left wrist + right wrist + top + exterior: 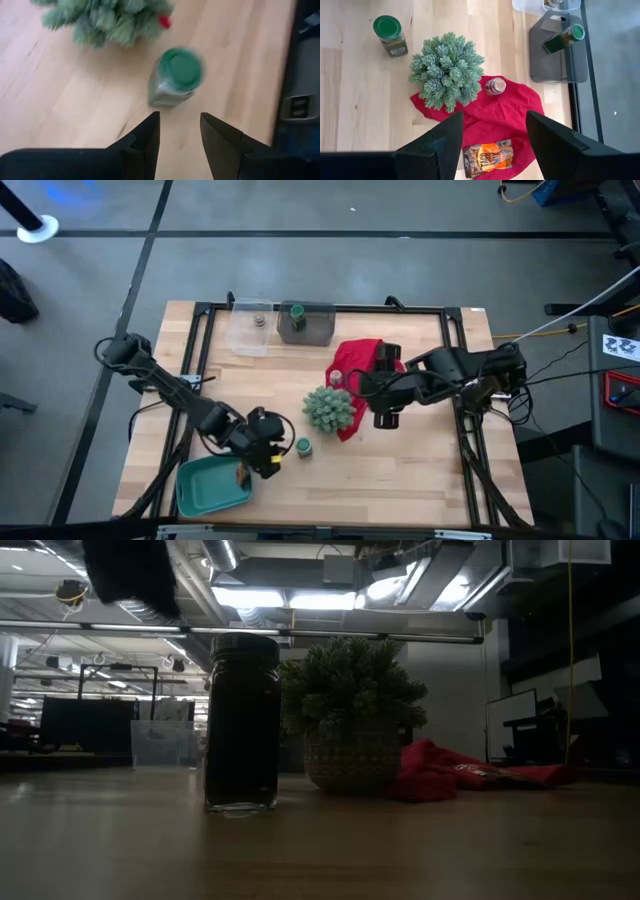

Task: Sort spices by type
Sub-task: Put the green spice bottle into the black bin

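Note:
A small jar with a green lid [175, 75] stands upright on the wooden table [400, 470], just near of the spiky green plant [330, 408]. My left gripper [180, 120] hovers open a little short of this jar [303, 447], with nothing between its fingers. My right gripper [494, 117] hangs open above the red cloth [495, 112]. A tan-brown jar [495, 86] and an orange packet [488, 156] rest on that cloth. Another green-lidded jar [563, 39] lies in the grey bin [560, 65].
A clear bin [250, 330] with a small jar inside stands at the far edge beside the grey bin [305, 323]. A teal tray [205, 490] holding an orange-brown packet [240, 475] sits at the near left corner. A black frame [460, 310] runs along the table's edges.

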